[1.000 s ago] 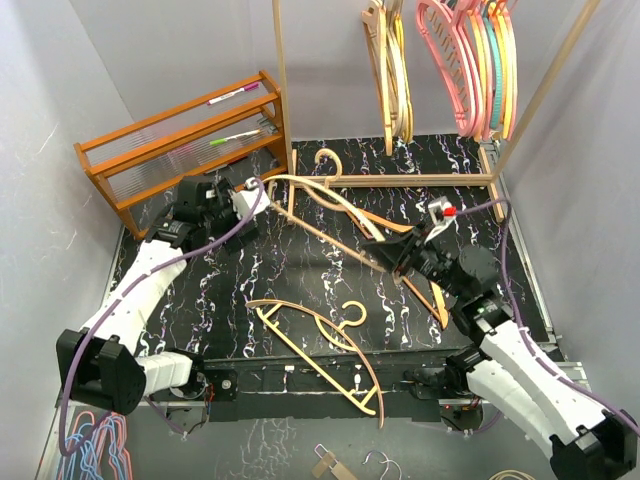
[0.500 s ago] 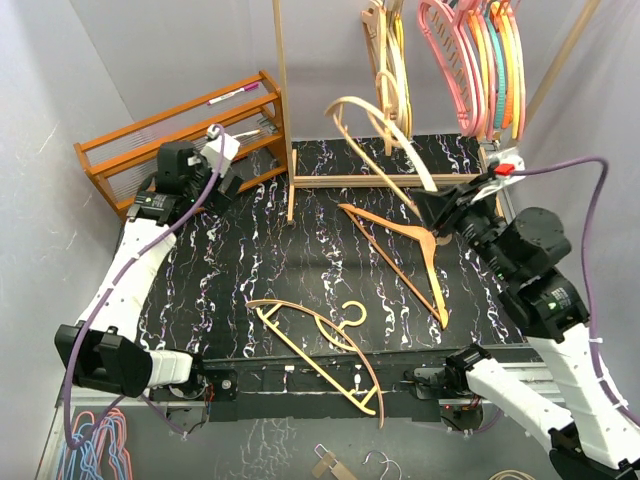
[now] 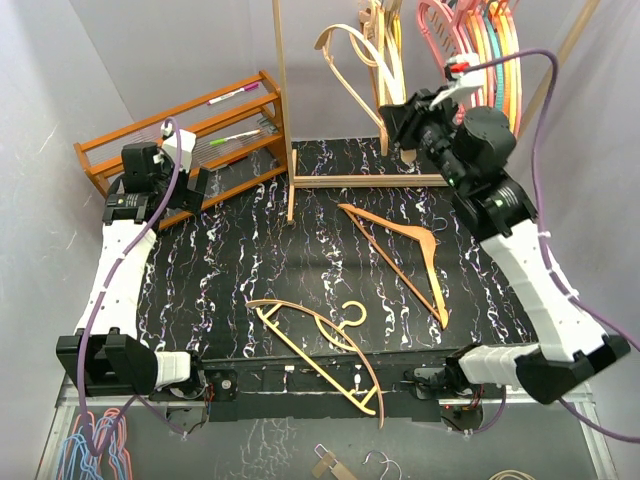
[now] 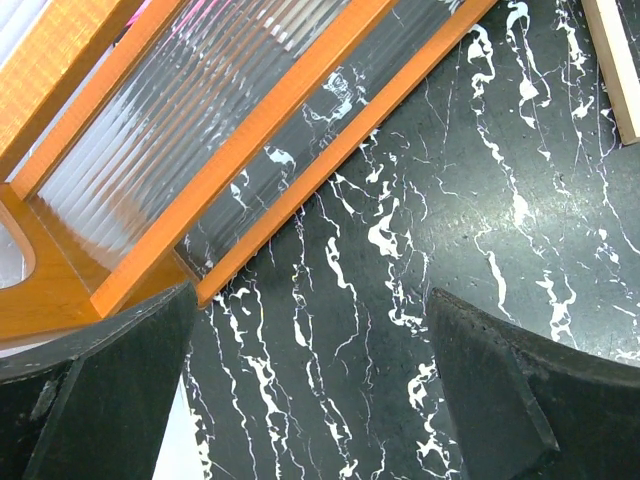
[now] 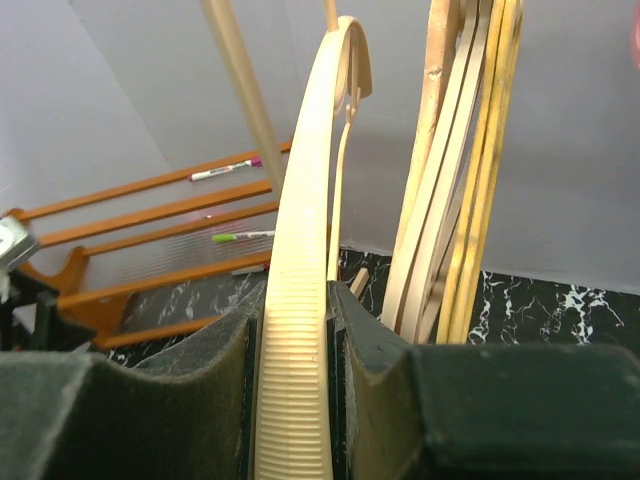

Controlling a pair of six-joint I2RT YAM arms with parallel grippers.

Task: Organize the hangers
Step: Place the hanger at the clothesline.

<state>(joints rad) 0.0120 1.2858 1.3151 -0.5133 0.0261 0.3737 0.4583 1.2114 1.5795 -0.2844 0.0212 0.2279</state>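
The right claw [image 5: 297,325], clamped on a pale wooden hanger [image 5: 305,200], has raised it off the desk [image 3: 230,260] beside the hung hangers [image 3: 395,75]; hooking it on remains. The left claw [image 4: 310,380] gapes wide, empty.

Right gripper [image 5: 295,340] lifted the pale hanger [image 3: 365,42] high; left gripper [image 4: 310,400] drew back.

rack [image 3: 180,140]: back-left on bench [image 3: 230,260]
frame [image 3: 281,100]: back ctr, right of rack; hung hangers [image 3: 470,70] on its rail
hanger a [image 3: 400,250]: flat on bench, right of ctr
hanger b [image 3: 320,345]: flat, front ctr
raised hanger [image 5: 300,300]: between r fingers [image 5: 385,400], just left of hung hangers
l fingers [image 4: 110,390]: over bench, just in front of rack
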